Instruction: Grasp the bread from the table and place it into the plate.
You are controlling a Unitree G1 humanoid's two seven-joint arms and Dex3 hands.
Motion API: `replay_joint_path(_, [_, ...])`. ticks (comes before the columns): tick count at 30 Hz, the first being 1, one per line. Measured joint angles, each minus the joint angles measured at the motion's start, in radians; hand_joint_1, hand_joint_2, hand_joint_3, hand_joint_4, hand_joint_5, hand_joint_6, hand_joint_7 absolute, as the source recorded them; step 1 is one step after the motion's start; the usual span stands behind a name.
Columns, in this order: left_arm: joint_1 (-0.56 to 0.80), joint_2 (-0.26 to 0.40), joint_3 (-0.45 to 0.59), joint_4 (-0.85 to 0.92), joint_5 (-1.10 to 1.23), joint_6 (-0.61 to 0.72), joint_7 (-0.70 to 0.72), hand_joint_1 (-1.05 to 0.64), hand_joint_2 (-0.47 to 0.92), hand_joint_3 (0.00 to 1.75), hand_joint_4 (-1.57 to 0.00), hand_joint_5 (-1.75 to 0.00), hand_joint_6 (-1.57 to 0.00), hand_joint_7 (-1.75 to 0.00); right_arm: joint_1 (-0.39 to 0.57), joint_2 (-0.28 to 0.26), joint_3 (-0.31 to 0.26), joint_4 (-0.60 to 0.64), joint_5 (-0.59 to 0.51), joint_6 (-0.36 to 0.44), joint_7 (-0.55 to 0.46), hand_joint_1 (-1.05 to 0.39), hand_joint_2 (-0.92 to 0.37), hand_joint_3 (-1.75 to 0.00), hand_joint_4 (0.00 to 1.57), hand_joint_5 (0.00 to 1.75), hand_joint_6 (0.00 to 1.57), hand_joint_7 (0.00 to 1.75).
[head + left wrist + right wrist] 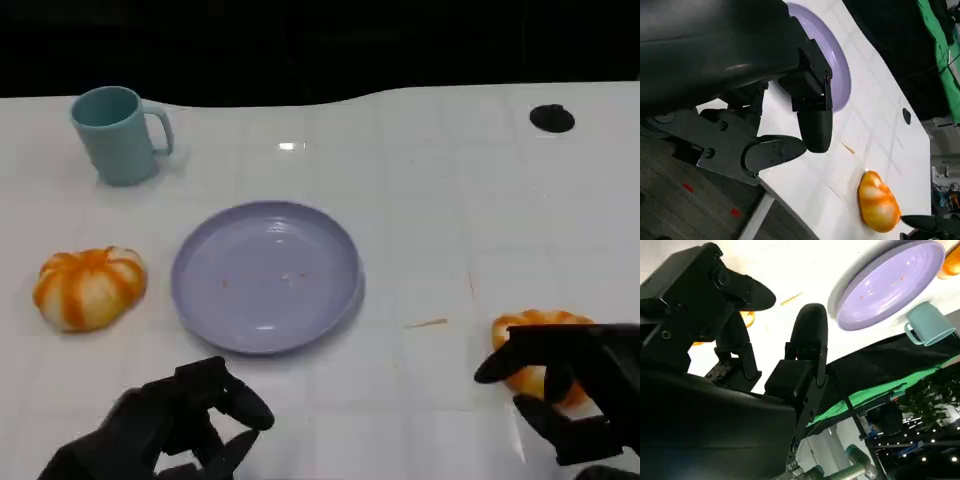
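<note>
- Bread (538,350) lies on the table (430,200) at the near right, well apart from the plate (266,276), partly behind the right hand (570,385).
- Right hand is slightly open just at the bread, fingers apart above its near side; whether they touch it I cannot tell.
- Left hand (175,420) hovers just before the plate's near rim, fingers closed, holding nothing.
- Plate, lilac, sits mid-table; it holds only a few small crumbs (290,277).
- Second bread (90,287) lies left of the plate, apart from it.
- Mug (118,134), teal, stands upright at the far left; its inside cannot be seen.
</note>
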Motion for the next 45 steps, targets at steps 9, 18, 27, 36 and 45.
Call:
replay_joint_path(9, [0.0, 0.001, 0.0, 0.0, -0.001, 0.0, 0.0, -0.2, 0.8, 0.65, -0.62, -1.75, -0.63, -1.26, 0.008, -0.081, -0.016, -0.17, -0.073, 0.158, 0.173, -0.35, -0.8, -0.12, 0.5, 0.34, 0.64, 0.01])
replay_joint_path(18, [0.001, 0.001, -0.001, 0.0, 0.0, 0.0, 0.0, -0.23, 0.8, 0.66, -0.62, -1.75, -0.63, -1.26, 0.012, -0.156, -0.036, -0.328, -0.182, 0.325, 0.391, -0.45, -0.83, -0.02, 0.22, 0.14, 0.34, 0.0])
replay_joint_path(27, [0.0, 0.001, -0.005, 0.0, 0.0, 0.0, 0.0, -0.24, 0.8, 0.66, -0.63, -1.75, -0.63, -1.26, -0.02, -0.159, 0.005, -0.308, -0.279, 0.365, 0.439, -0.47, -0.8, 0.0, 0.25, 0.15, 0.35, 0.02])
replay_joint_path(36, [0.0, 0.002, -0.01, -0.003, 0.011, 0.001, 0.0, -0.25, 0.8, 0.66, -0.65, -1.75, -0.64, -1.26, -0.11, -0.157, 0.081, -0.103, -0.323, 0.362, 0.403, -0.46, -0.84, -0.01, 0.3, 0.15, 0.41, 0.02])
replay_joint_path(45, [0.005, 0.001, -0.011, -0.016, 0.016, 0.006, 0.0, -0.26, 0.8, 0.66, -0.63, -1.75, -0.64, -1.26, -0.201, -0.143, 0.154, 0.08, -0.331, 0.378, 0.373, -0.45, -0.85, -0.01, 0.33, 0.13, 0.46, 0.02])
